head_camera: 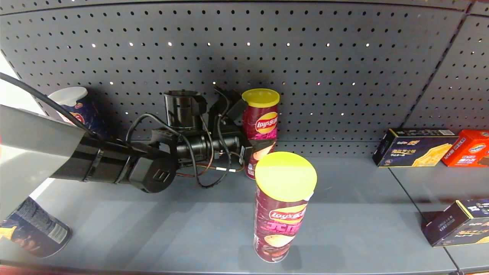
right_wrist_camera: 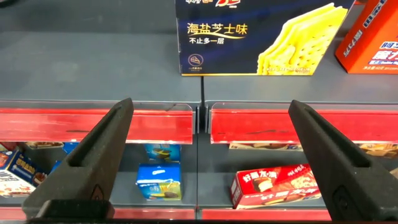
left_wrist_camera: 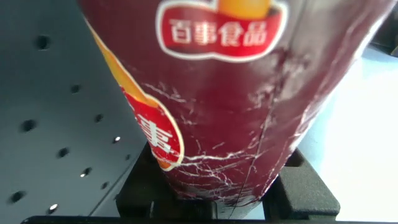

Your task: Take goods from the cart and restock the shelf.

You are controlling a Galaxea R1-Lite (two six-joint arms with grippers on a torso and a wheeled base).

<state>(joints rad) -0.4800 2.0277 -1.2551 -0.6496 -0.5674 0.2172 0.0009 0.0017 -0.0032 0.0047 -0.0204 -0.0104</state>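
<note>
A maroon chip can with a yellow lid stands upright at the back of the grey shelf, close to the pegboard wall. My left gripper comes in from the left and is shut on its lower half. In the left wrist view the can sits between the two dark fingers. A second maroon can stands free nearer the shelf's front. My right gripper is open with nothing between its fingers, facing the red price rails of lower shelves.
A blue can stands at the back left and a dark can stands at the front left. Dark blue and orange cracker boxes sit on the right bay, another dark box nearer the front. Free shelf lies between the cans and boxes.
</note>
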